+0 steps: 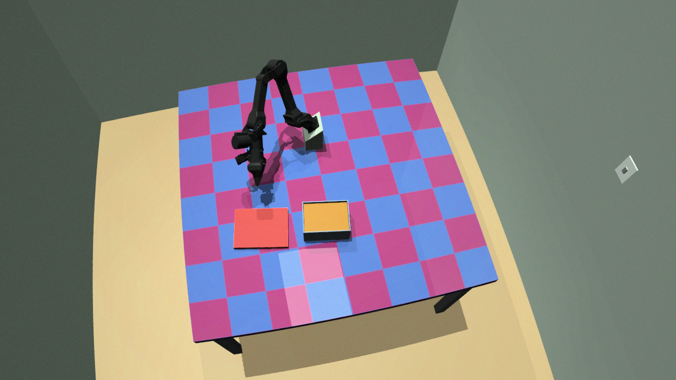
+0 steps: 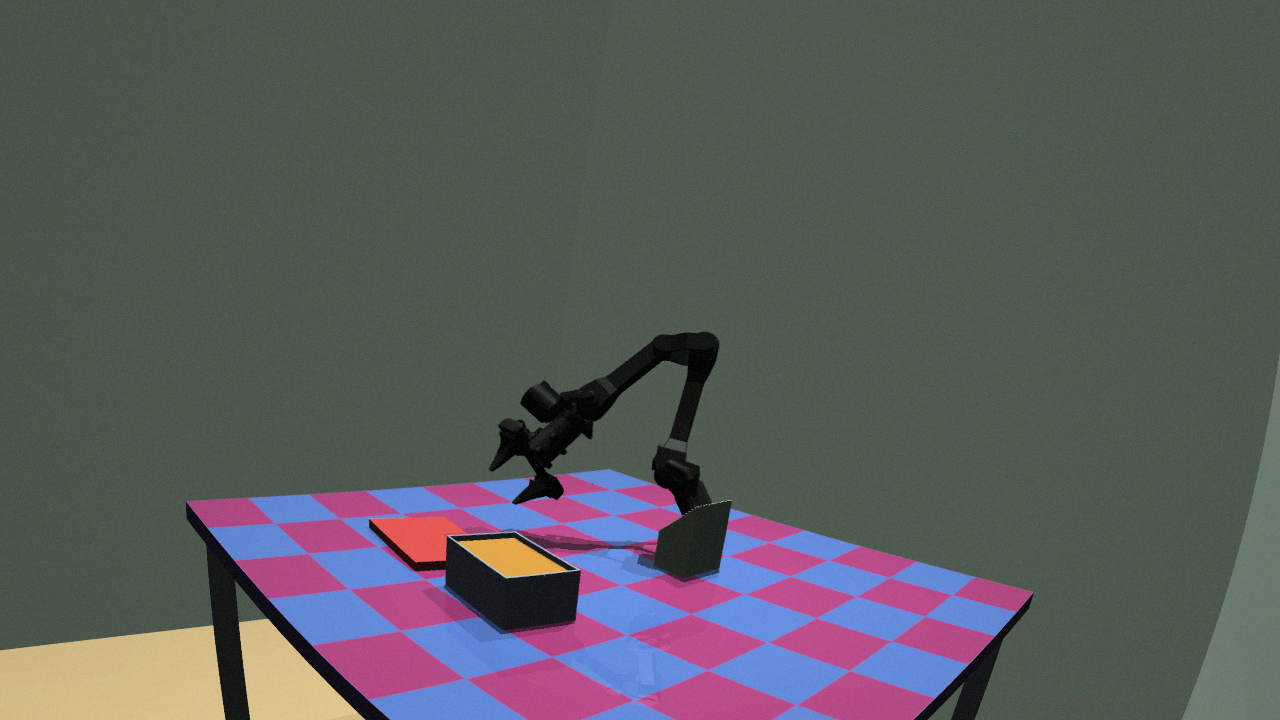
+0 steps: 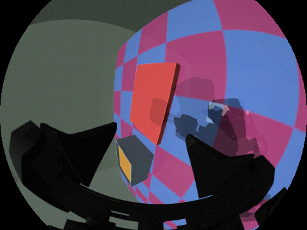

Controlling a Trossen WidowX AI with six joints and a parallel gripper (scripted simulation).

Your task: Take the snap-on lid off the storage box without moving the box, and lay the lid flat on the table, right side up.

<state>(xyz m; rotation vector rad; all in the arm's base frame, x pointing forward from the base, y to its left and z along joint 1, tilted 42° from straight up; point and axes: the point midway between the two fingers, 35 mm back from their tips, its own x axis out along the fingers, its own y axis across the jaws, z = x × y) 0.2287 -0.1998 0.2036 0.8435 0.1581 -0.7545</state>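
The red lid (image 1: 261, 228) (image 2: 416, 540) (image 3: 153, 86) lies flat on the table, smooth red face up, with a thin dark side edge. The dark storage box (image 1: 326, 235) (image 2: 541, 601) (image 3: 139, 156) stands upright beside it, to its right in the top view, with a narrow gap between them. The box is uncovered and an orange surface (image 1: 326, 217) (image 2: 512, 555) (image 3: 125, 163) shows inside its rim. My gripper (image 1: 257, 182) (image 2: 503, 485) (image 3: 152, 132) is wide open and empty. It hangs above the table on the arm-base side of the lid, touching neither lid nor box. The lid's underside is hidden.
The arm's pale and dark wedge-shaped mount (image 1: 314, 143) (image 2: 687, 544) stands on the checkered table (image 1: 378, 288) (image 2: 769, 667) behind the box. The arm's shadow falls across the table and onto the lid's near-arm edge. A wall plate (image 1: 626, 169) is far off at right.
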